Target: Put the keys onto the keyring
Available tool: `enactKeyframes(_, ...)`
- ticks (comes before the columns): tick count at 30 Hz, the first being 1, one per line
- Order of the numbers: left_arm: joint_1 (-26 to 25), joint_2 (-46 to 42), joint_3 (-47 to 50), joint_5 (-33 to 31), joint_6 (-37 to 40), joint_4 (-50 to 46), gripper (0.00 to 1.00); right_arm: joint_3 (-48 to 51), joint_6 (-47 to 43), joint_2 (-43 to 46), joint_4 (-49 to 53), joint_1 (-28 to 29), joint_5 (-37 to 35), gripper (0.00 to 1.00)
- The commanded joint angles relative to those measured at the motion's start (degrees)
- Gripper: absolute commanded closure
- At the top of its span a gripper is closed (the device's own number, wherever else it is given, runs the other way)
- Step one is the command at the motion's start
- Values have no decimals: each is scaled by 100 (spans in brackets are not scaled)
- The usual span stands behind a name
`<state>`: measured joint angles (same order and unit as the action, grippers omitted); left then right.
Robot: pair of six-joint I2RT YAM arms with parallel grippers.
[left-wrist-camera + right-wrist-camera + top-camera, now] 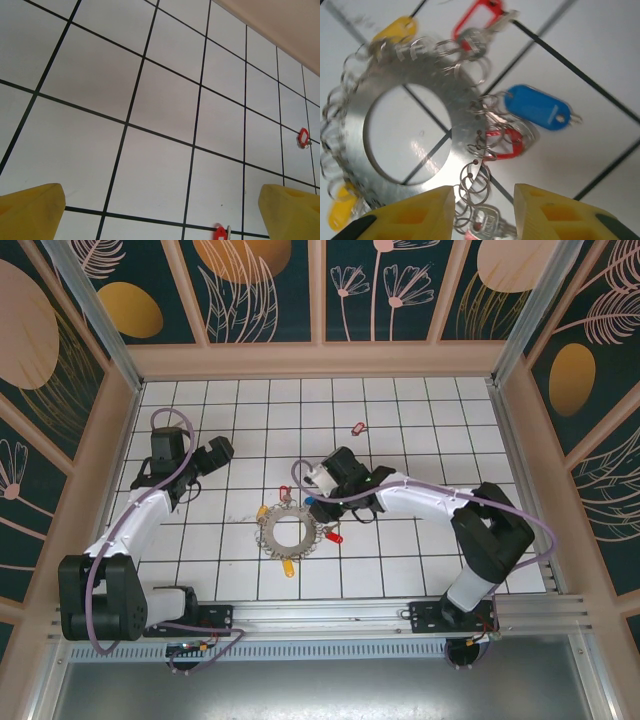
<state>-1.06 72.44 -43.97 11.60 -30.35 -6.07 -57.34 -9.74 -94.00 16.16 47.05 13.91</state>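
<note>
Over on the left, the left pincer point(162, 200) hangs above bare tiles of the table point(420, 560), its yellow fingers point(30, 210) spread wide with nothing between them. In its wrist view a loose red-tagged key point(303, 136) lies well off to the right, too small to tell which way it points. A second red tag point(220, 232) is cut off by the bottom edge.

The keyring point(290, 532) lies flat near the middle of the table. It is a metal disc with a wide hole, and small split rings point(470, 177) fringe its rim. In the right wrist view a yellow tag point(395, 31) sits at the rim's upper left. Beside it the upper red tag point(480, 17) slants up to the right. The blue tag point(537, 107) points away from the disc, its long axis running down to the right. The lower red tag point(502, 142) is half hidden under the split rings.

The right pincer point(484, 210) stands at the disc's lower edge, its jaws partly closed on either side of a small key point(487, 222). The frame cuts that key off, and I cannot tell whether the jaws pinch it.
</note>
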Motion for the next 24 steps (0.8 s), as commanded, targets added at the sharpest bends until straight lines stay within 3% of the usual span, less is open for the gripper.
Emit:
enactKeyframes(1, 1, -223, 164, 97, -8, 290, 1, 550, -2556, 351, -354, -12, 584, 59)
enactKeyframes(7, 1, -340, 292, 73, -24, 457, 1, 482, -3901, 19, -421, -362, 955, 58)
enactKeyframes(15, 0, -197, 212, 98, -16, 396, 1, -33, -4404, -673, -265, -372, 1026, 58)
enactKeyframes(20, 0, -192, 204, 73, 1, 369, 1, -330, -4578, -1091, -99, -345, 1002, 63)
enactKeyframes(24, 1, -169, 195, 54, -6, 359, 1, -423, -4612, -1180, -47, -332, 1125, 77)
